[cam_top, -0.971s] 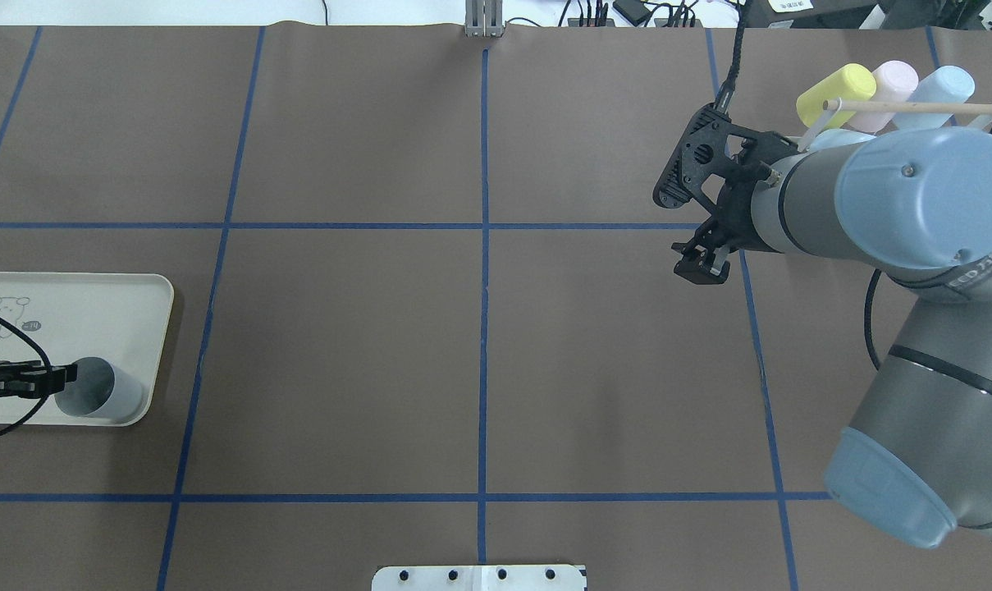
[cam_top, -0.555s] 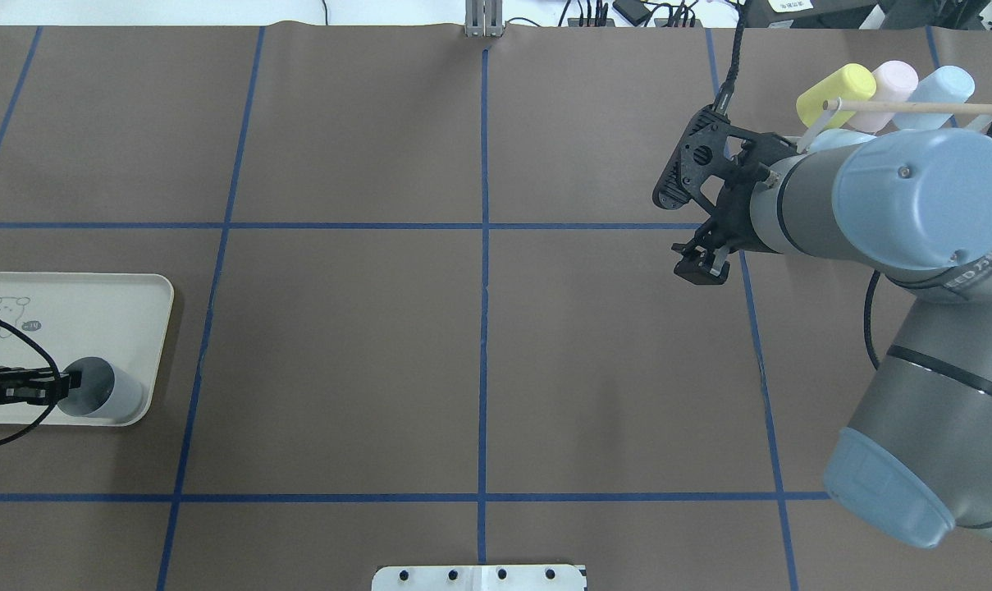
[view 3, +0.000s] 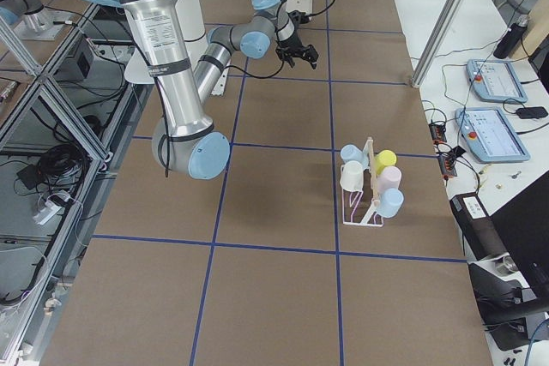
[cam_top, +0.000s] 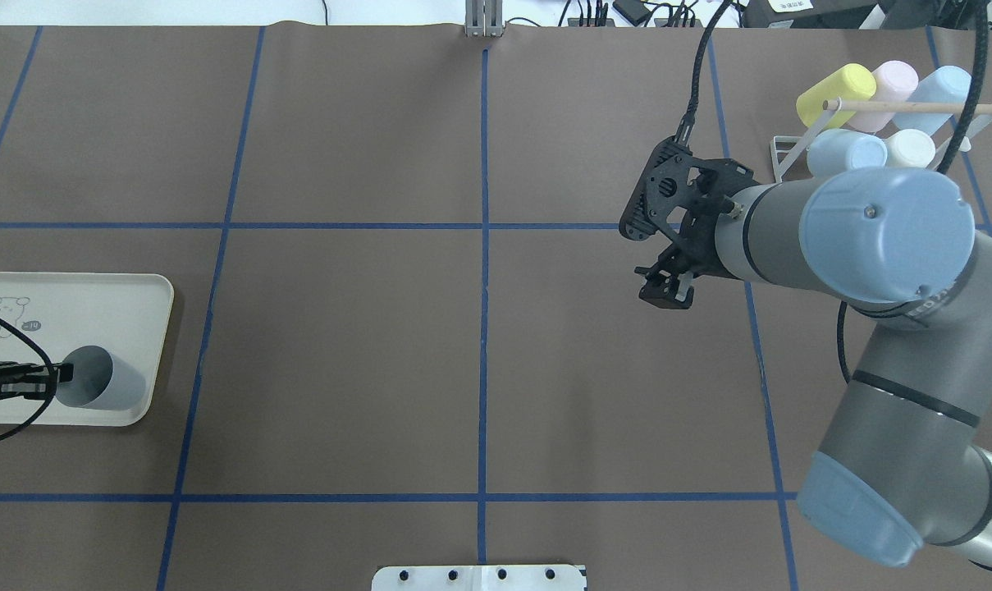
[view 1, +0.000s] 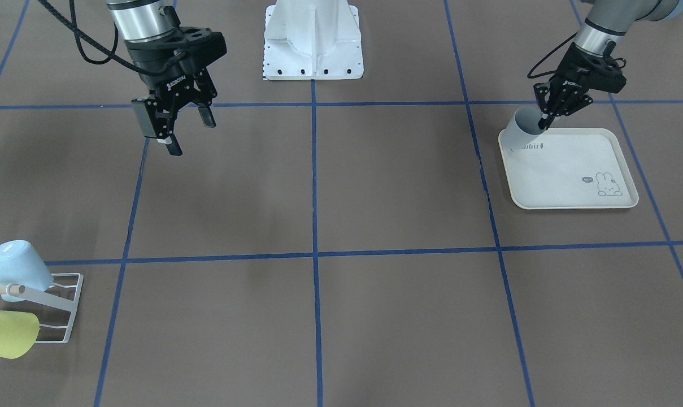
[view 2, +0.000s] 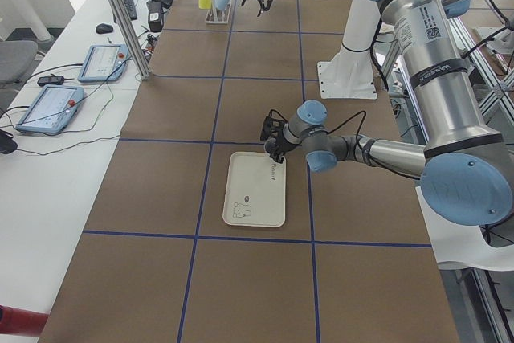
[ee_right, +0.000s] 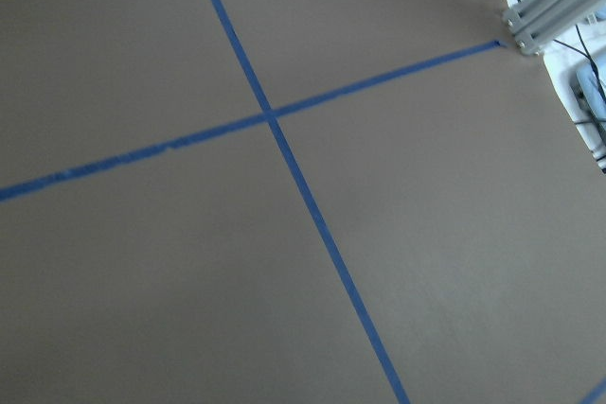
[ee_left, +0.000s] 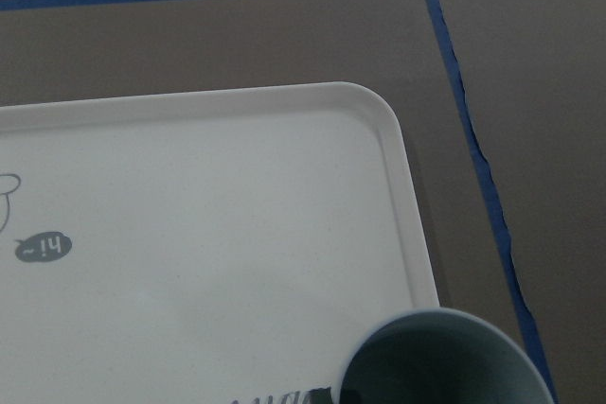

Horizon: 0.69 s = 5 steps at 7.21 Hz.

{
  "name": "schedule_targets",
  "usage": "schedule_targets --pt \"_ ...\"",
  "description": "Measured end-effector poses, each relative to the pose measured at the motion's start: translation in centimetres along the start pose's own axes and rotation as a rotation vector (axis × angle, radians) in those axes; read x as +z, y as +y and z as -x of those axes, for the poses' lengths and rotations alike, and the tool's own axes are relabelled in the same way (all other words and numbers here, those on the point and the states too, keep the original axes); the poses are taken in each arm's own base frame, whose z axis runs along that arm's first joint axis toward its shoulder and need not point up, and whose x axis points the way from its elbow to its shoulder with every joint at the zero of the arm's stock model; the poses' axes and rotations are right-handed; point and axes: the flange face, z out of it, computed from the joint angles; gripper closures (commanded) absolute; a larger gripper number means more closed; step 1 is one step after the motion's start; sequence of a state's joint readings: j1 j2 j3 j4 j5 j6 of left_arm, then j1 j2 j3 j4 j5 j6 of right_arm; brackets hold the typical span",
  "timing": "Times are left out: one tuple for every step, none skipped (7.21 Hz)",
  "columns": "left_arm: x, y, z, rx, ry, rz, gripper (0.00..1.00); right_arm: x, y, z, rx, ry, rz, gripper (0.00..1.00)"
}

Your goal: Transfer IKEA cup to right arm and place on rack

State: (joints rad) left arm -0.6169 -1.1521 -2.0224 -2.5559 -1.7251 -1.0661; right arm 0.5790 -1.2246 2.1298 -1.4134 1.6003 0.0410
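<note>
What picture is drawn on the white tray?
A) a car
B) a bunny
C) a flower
B: a little bunny is drawn in one corner of the tray.

IKEA cup (cam_top: 106, 388) at tray (cam_top: 93, 312) corner, robot's left, rack (cam_top: 898, 105) far right

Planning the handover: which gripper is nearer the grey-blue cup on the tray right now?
Left. The left gripper pinches the rim of the cup at the tray; the right gripper hangs open far across the table.
</note>
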Motion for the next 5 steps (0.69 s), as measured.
schedule_targets --pt "-2.6 -2.0 -0.4 -0.012 0.046 -0.013 1.00 1.6 -0.6 1.4 0.007 -0.030 -0.097 0.01" --pt "-5.8 -4.0 -1.2 -0.021 0.119 -0.021 1.00 3.3 -0.9 3.0 0.030 -0.067 -0.194 0.01" --pt "-8.3 -5.6 -3.2 -0.034 0.204 -0.024 1.00 4.8 -0.8 4.9 0.046 -0.109 -0.286 0.02" --pt "-9.6 -7.5 -6.4 -0.083 0.302 -0.027 1.00 6.3 -0.5 6.6 0.049 -0.149 -0.372 0.02" --pt "-10.3 -9.5 -10.2 -0.156 0.400 -0.022 1.00 7.6 0.1 8.1 0.048 -0.183 -0.449 0.02"
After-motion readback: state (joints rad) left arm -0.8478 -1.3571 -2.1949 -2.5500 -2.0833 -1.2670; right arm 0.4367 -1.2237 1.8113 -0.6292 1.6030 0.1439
